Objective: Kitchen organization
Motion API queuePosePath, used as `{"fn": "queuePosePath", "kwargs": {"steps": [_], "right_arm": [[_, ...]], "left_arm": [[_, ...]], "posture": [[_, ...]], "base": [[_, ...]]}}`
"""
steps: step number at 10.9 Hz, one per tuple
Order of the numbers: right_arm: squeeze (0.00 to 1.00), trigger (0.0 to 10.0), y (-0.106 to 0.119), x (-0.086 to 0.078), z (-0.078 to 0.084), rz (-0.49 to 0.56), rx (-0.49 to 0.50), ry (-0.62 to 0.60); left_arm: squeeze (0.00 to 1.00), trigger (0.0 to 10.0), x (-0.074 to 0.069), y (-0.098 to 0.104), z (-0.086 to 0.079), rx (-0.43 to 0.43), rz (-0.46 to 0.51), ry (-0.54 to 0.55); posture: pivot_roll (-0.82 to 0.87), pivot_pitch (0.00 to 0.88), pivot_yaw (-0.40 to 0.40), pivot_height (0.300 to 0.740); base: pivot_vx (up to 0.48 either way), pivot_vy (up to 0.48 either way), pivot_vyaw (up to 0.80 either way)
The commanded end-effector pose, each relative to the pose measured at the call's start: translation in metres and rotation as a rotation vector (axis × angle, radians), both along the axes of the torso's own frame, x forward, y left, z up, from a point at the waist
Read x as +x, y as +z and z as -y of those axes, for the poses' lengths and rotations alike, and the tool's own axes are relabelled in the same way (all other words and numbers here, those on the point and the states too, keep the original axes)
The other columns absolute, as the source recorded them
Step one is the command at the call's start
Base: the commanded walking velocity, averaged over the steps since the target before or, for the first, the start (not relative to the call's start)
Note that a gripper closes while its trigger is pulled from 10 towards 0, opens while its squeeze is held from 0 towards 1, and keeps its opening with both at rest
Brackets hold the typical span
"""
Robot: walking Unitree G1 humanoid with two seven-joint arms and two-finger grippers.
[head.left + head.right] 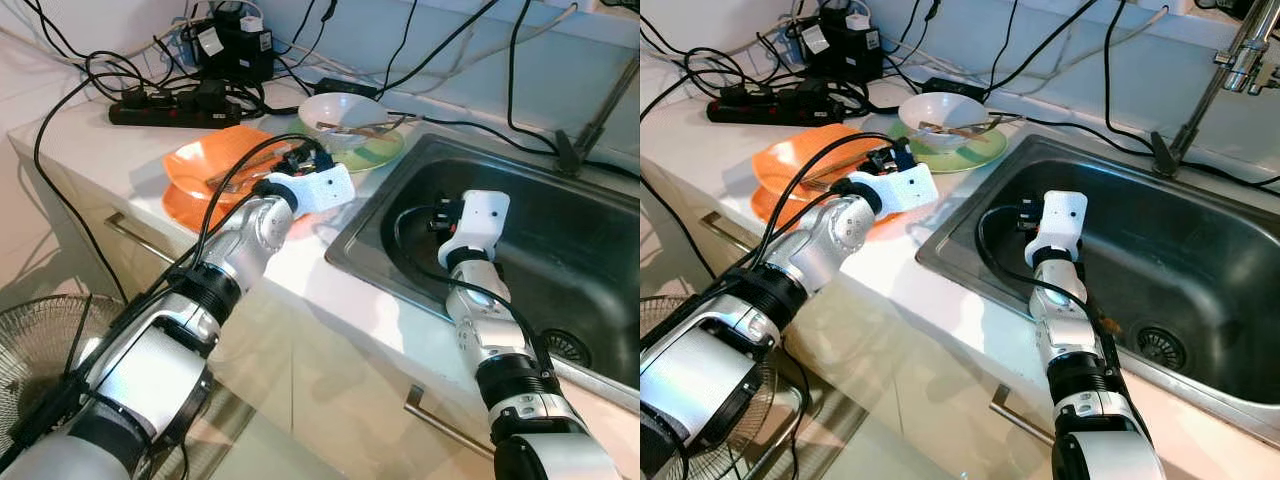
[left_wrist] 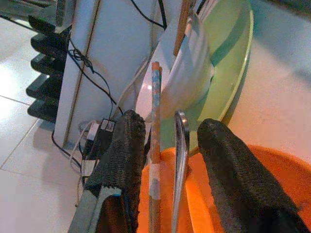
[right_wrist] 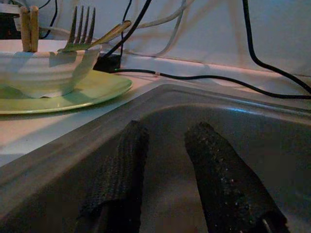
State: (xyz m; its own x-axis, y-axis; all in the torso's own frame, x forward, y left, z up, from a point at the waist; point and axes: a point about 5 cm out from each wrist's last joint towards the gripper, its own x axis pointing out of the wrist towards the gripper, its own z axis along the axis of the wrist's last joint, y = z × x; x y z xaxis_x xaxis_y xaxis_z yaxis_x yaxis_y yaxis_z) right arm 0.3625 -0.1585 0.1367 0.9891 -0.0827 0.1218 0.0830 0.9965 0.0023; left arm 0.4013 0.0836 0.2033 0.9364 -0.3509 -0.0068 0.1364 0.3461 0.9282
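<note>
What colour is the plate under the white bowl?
Light green. The plate under the white bowl shows best in the right eye view.

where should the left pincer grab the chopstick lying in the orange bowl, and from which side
Grip the chopstick on its shaft where it rises clear above the orange bowl, coming from the robot's side over the near rim. It lies lengthwise between the open fingers of the left pincer, beside a metal utensil, so closing across it probably catches both.
</note>
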Motion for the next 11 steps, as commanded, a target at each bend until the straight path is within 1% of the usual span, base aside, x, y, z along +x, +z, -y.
{"fn": "queuePosePath", "kwargs": {"steps": [1, 2, 4, 7, 10, 11], "right_arm": [[0.00, 10.0, 0.003, 0.002, 0.000, 0.001, -0.006, 0.003], [0.00, 10.0, 0.004, 0.002, 0.000, 0.003, -0.005, 0.003], [0.00, 10.0, 0.002, 0.001, 0.000, -0.001, -0.007, 0.000], [0.00, 10.0, 0.002, 0.000, 0.001, -0.002, -0.009, -0.005], [0.00, 10.0, 0.001, 0.000, 0.000, -0.005, -0.007, -0.002], [0.00, 10.0, 0.002, 0.001, 0.000, -0.005, -0.008, 0.002]], "left_arm": [[0.00, 4.2, 0.003, 0.009, 0.000, -0.003, 0.019, 0.012], [0.00, 0.2, 0.003, 0.008, 0.001, -0.010, 0.015, 0.011], [0.00, 0.0, 0.002, 0.004, 0.003, -0.016, 0.003, 0.001], [0.00, 0.0, 0.002, 0.004, 0.004, -0.019, 0.003, -0.005], [0.00, 0.0, 0.001, 0.011, 0.007, -0.033, 0.027, -0.017], [0.00, 0.0, -0.002, 0.025, 0.012, -0.109, 0.058, -0.035]], "posture": [[0.16, 0.027, -0.041, 0.740], [0.16, 0.027, -0.039, 0.740], [0.16, 0.026, -0.040, 0.740], [0.16, 0.028, -0.036, 0.740], [0.16, 0.030, -0.038, 0.740], [0.17, 0.028, -0.042, 0.740]], "base": [[0.000, 0.000, 0.00], [0.000, 0.000, 0.00], [0.000, 0.000, 0.00], [0.000, 0.000, 0.00], [0.000, 0.000, 0.00], [0.000, 0.000, 0.00]]}}
